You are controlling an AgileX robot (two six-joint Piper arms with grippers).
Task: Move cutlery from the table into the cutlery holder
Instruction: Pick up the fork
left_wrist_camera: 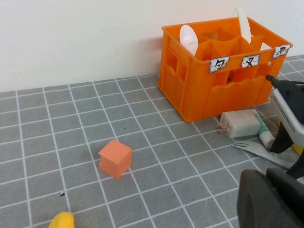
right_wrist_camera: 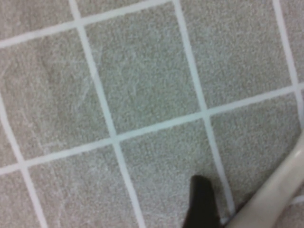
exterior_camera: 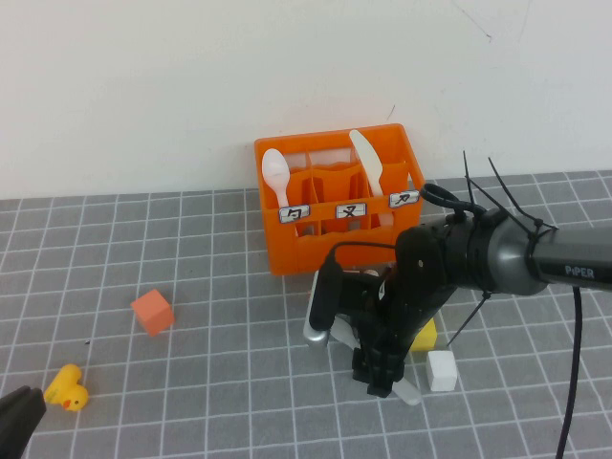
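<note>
Your right gripper [exterior_camera: 381, 375] is low over the table [exterior_camera: 239, 382], at about 5 o'clock from the cutlery holder [exterior_camera: 337, 201]. Its fingers point down at the tiles; they are partly open, but you cannot tell from any view whether they have hold of anything. The right wrist view shows one dark fingertip [right_wrist_camera: 202, 202] close to the tile surface, with a pale strip [right_wrist_camera: 275, 190] just beside it.

The grey fork [left_wrist_camera: 259, 148] lies flat on the table in front of the holder; only its tines end shows in the left wrist view, the rest hidden by your right arm. A pale end [exterior_camera: 409, 393] sticks out under the gripper in the high view.

The white spoon [exterior_camera: 276, 177] stands in the holder's 9 o'clock compartment, the cream knife [exterior_camera: 369, 161] in the 3 o'clock one. The middle compartment appears to hold no cutlery.

Your left gripper [exterior_camera: 17, 416] is at the 7 o'clock corner of the high view; it is shut.

Also on the table: orange cube [exterior_camera: 152, 312], yellow duck [exterior_camera: 67, 388], white block [exterior_camera: 441, 370], white charger [left_wrist_camera: 240, 124], glue stick [left_wrist_camera: 263, 134].
</note>
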